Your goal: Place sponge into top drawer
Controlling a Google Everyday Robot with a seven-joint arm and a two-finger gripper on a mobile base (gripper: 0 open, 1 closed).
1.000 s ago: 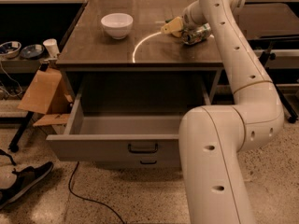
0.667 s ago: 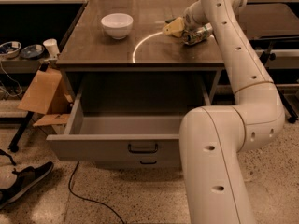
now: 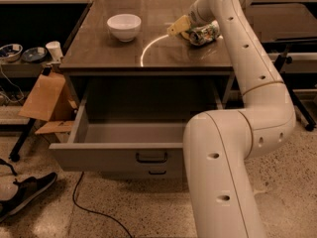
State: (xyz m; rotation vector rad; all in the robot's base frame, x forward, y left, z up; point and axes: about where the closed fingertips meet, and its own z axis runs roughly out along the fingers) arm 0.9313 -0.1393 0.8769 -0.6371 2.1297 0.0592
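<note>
Across the right side, the white arm reaches to the tabletop's far right. Below, the top drawer stands pulled out — grey floor showing. On the tabletop sit a white bowl, a crushed can and the yellow sponge — right at the claw, whose grip I cannot tell.

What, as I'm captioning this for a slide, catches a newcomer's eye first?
The big white arm fills the right foreground and reaches to the back right of the table, where its gripper is at the sponge beside a crushed can. Below, the top drawer stands pulled open.
</note>
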